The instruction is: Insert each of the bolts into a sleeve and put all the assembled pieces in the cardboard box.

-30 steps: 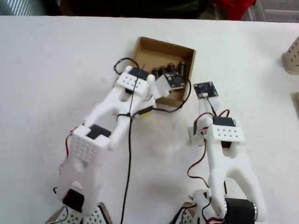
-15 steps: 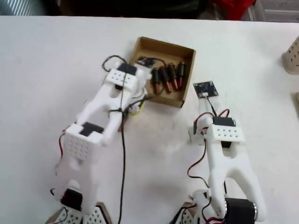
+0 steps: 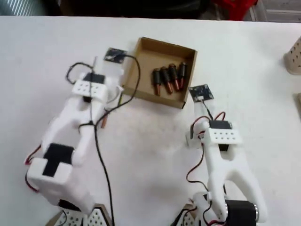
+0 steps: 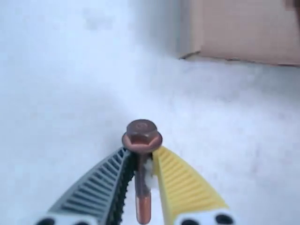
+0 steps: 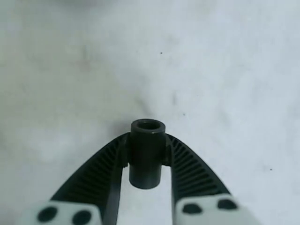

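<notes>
Across the table in front of the cardboard box (image 3: 146,56), the left gripper (image 4: 143,151) is clamped on a bolt (image 4: 142,138), with the head out past its tips and the shaft running back toward the wrist. Well off to its right, the right gripper (image 5: 146,138) pinches a sleeve (image 5: 146,161), whose open bore faces outward along the fingers.

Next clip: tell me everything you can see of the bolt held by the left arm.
The bolt is copper-coloured metal by its look, with a hexagonal flanged head and a plain round shank. The left gripper is shut on the shank, pinched between a grey finger and a yellow finger. The head juts past the fingertips. It is over the white table, beside the cardboard box, outside it.
</notes>
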`<state>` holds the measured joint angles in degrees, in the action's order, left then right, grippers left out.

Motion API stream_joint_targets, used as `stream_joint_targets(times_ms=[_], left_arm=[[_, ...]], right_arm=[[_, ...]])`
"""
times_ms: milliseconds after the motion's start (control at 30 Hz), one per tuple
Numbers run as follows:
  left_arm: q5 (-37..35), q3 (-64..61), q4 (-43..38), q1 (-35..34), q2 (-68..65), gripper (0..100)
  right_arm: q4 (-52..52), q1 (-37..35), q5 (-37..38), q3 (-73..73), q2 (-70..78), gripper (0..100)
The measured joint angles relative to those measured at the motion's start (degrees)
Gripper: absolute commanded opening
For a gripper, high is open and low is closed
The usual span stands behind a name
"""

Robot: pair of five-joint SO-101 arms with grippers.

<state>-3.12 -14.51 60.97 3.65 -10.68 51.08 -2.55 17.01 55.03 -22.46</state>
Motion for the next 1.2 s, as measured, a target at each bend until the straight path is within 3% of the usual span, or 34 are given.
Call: stream_joint_targets(times_ms=[167, 400, 533, 767, 933, 1067, 1200], left_arm=[[0.00, -4.57, -2.90, -4.04, 2.29, 2], [0.00, -6.77, -7.03, -10.46, 2.29, 2], [0.00, -7.47, -9.32, -11.16, 2.29, 2], [0.00, -9.49, -9.49, -12.04, 2.55, 2], [0.00, -17.67, -14.07, -13.10, 11.25, 2], [3.25, -25.93, -19.43, -13.01, 18.46, 2], [4.75, -28.22, -21.36, -12.84, 20.92, 2]], right_arm=[[-0.79, -5.27, -0.70, 0.35, 0.00, 1.8], [-8.26, -14.86, -10.55, 4.31, -0.09, 1.8], [-16.44, -20.75, -14.59, 6.95, 0.00, 1.8], [-26.11, -24.44, -18.55, 7.38, 0.00, 1.8], [-32.26, -28.57, -18.73, 7.38, 0.00, 1.8], [-42.20, -31.56, -18.73, 10.64, 0.00, 1.8], [-58.99, -34.55, -18.73, 17.41, 0.00, 1.8]])
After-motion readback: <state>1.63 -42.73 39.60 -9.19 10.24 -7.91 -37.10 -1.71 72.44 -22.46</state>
